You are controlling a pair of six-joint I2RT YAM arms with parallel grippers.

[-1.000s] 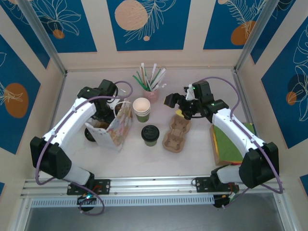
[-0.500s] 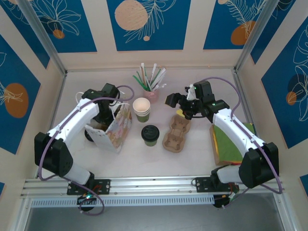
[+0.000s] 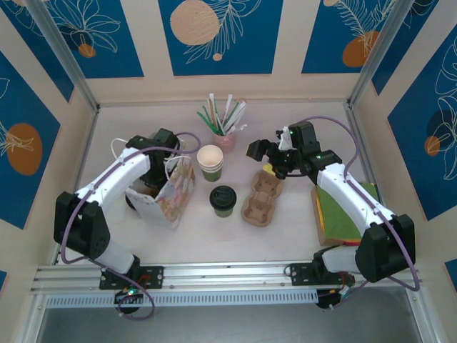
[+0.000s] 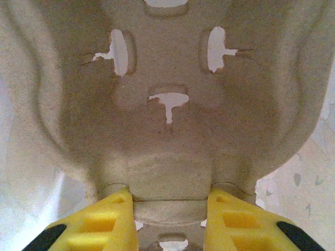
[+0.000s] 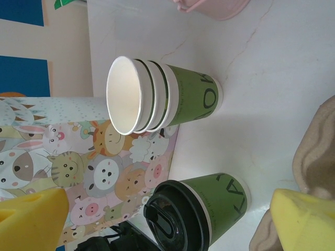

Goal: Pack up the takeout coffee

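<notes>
Pinching a brown moulded-pulp cup carrier (image 4: 167, 130) at the cartoon-print paper bag (image 3: 177, 194), left gripper (image 4: 170, 209) held tight; right gripper (image 3: 268, 158) gaped wide near the black-lidded green paper cup (image 3: 223, 201).

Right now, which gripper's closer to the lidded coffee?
Right. The right gripper hangs open over the cup carrier beside the coffee; left gripper is down in the paper bag, clamped on a second carrier, farther off.

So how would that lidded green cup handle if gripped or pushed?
The lidded cup looks like thin paper, so a squeeze would probably dent it. Upright and taller than wide, it may tip if pushed near its black lid. Fill is hidden, so weight unclear.
</notes>
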